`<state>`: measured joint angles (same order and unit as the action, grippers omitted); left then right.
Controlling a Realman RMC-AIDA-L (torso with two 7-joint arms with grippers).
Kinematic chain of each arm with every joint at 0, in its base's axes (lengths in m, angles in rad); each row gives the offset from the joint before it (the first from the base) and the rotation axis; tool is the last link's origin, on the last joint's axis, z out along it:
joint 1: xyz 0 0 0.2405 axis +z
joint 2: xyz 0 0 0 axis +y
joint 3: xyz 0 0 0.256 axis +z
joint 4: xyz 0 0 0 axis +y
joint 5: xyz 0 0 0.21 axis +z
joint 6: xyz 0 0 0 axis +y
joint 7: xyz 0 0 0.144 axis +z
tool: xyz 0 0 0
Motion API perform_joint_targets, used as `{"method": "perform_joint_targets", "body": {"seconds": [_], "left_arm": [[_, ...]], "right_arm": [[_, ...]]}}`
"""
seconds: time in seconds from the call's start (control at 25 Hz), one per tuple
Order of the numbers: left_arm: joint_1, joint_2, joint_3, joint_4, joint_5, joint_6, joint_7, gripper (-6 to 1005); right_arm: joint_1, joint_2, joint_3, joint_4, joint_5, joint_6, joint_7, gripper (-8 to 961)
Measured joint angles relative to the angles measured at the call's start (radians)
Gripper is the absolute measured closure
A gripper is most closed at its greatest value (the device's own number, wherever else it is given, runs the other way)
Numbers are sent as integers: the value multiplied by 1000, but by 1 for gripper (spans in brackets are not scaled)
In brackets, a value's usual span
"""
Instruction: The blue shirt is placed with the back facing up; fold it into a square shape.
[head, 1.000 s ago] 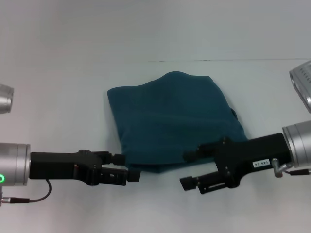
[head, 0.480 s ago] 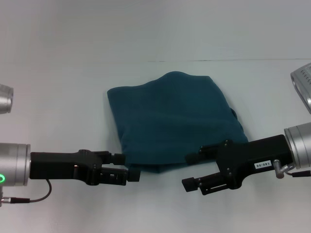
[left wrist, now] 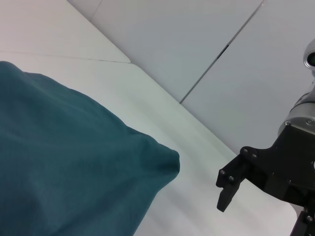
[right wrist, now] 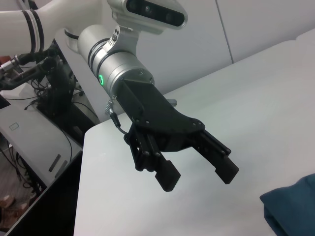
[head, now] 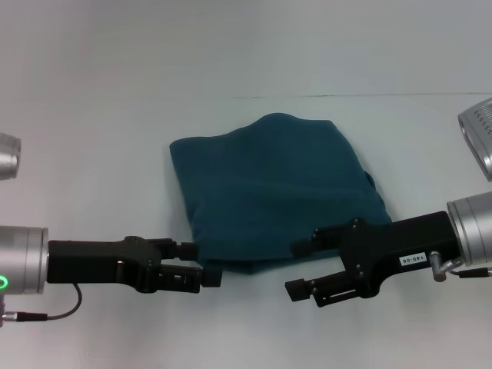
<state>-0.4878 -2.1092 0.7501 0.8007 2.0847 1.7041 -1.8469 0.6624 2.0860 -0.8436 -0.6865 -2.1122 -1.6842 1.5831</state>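
The blue shirt (head: 273, 192) lies folded into a rough square bundle in the middle of the white table (head: 92, 154). Its near edge sits between my two grippers. Just off the near left corner, my left gripper (head: 204, 265) is open and holds nothing. The right wrist view shows the left gripper (right wrist: 198, 176) with spread fingers above bare table, and a shirt corner (right wrist: 293, 206) beside it. At the near right side of the shirt, my right gripper (head: 298, 269) is open and empty. The left wrist view shows the shirt (left wrist: 69, 162) with the right gripper's fingers (left wrist: 227, 189) beyond its corner.
A thin seam (head: 346, 95) runs across the table behind the shirt. In the right wrist view the table's edge (right wrist: 81, 162) drops off to a stand with cables and equipment (right wrist: 44, 98). A silver arm segment (head: 478, 131) hangs at the right.
The right gripper dipped slightly half a second ago and is back where it was. The shirt and the left gripper have not moved.
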Motion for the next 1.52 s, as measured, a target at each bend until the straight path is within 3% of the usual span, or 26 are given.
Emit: {"method": "perform_joint_targets", "body": {"seconds": [1.52], "left_arm": [[15, -9, -2, 0, -10, -12, 101, 65]], "right_arm": [[-1, 0, 11, 1, 3, 1, 0, 147]]}}
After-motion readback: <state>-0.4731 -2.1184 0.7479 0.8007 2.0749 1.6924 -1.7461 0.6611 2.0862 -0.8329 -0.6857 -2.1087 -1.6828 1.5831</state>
